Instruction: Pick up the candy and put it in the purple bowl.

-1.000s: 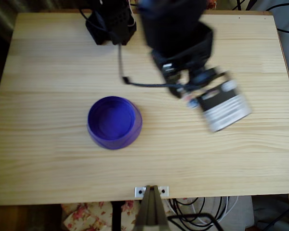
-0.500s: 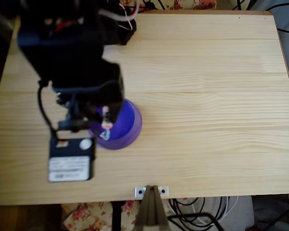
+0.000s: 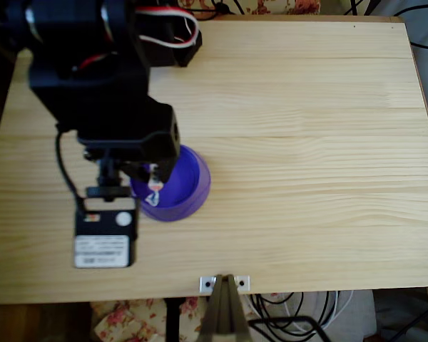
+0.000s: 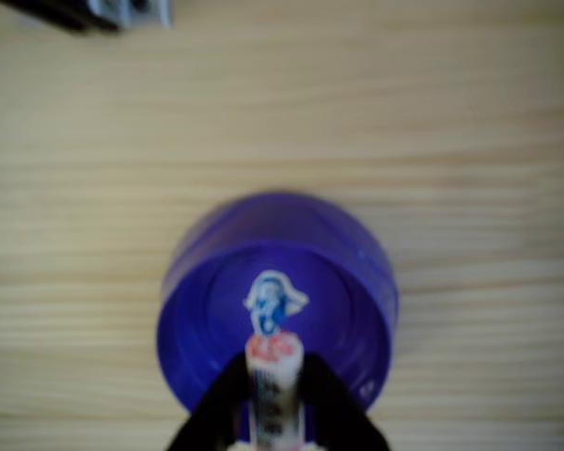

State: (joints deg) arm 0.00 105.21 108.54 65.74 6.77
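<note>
Wrist view has the gripper [image 4: 274, 399] with jaws clamped on the candy [image 4: 274, 376], poised above the bowl [image 4: 362, 272] so it should drop inside once released.

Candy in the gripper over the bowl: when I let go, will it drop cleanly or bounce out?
The candy looks small and light, so it should fall softly. Its twisted wrapper end may cling briefly to the gripper. It hangs over the bowl, so landing inside seems likely.

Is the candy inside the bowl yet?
Not yet. The small pinkish-white wrapped candy is pinched between the black fingers, hanging above the round purple plastic bowl.
</note>
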